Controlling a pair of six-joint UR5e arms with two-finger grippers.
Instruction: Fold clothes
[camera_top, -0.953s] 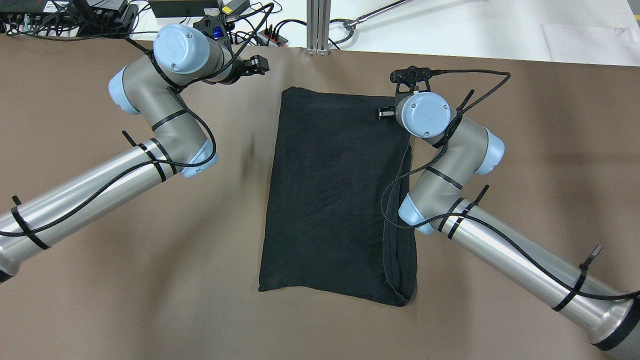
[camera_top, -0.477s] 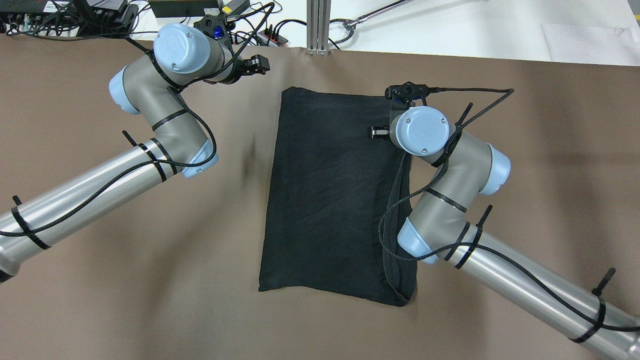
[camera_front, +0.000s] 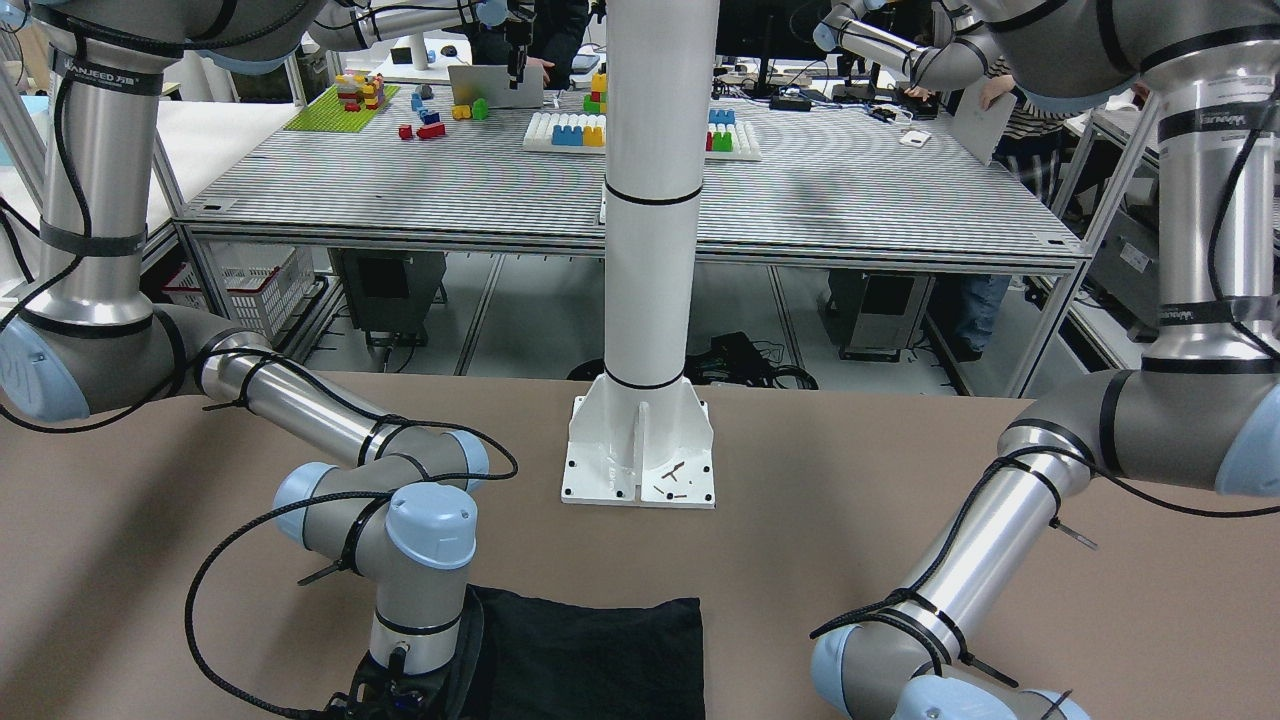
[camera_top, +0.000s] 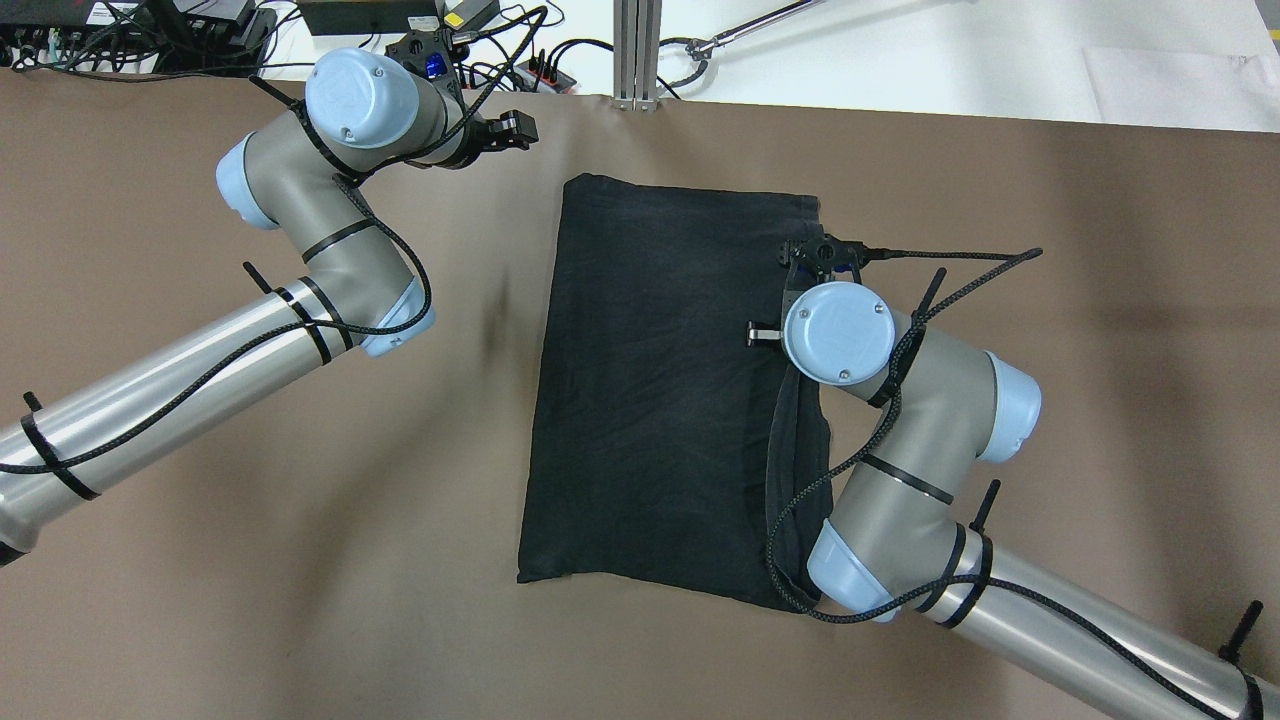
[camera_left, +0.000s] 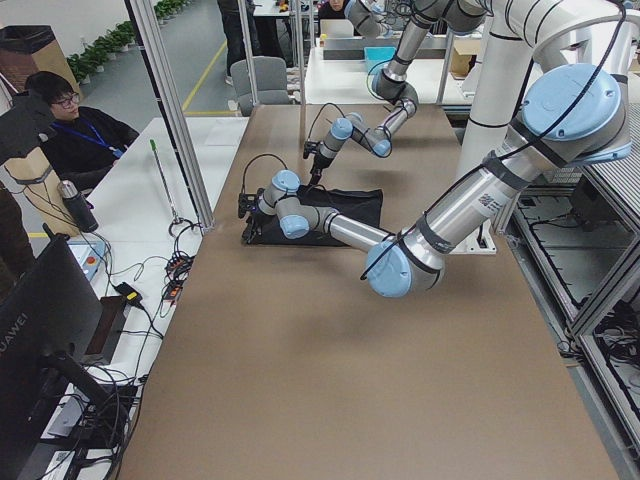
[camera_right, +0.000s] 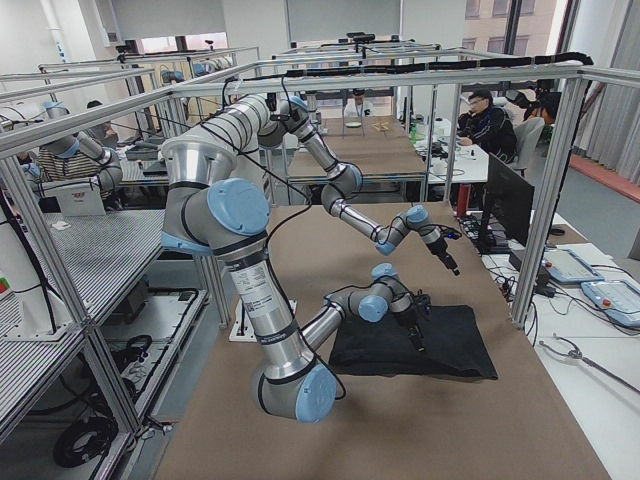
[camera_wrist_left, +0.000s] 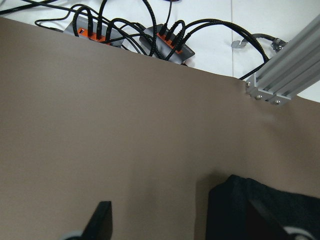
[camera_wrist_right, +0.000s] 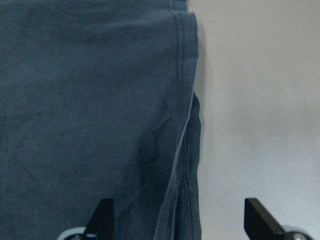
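Overhead exterior: the black garment (camera_top: 650, 390) lies flat, a folded rectangle in the middle of the tabletop (camera_top: 250, 560). The right gripper (camera_wrist_right: 180, 222) hovers over its hemmed right-hand edge, jaws spread wide, gripping nothing. The left gripper (camera_wrist_left: 181, 225) sits near the far left corner, jaws released too.

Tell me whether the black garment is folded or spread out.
Folded, at least partly. The garment lies as a rectangle, and along one edge a lower layer shows beneath the hemmed top one.
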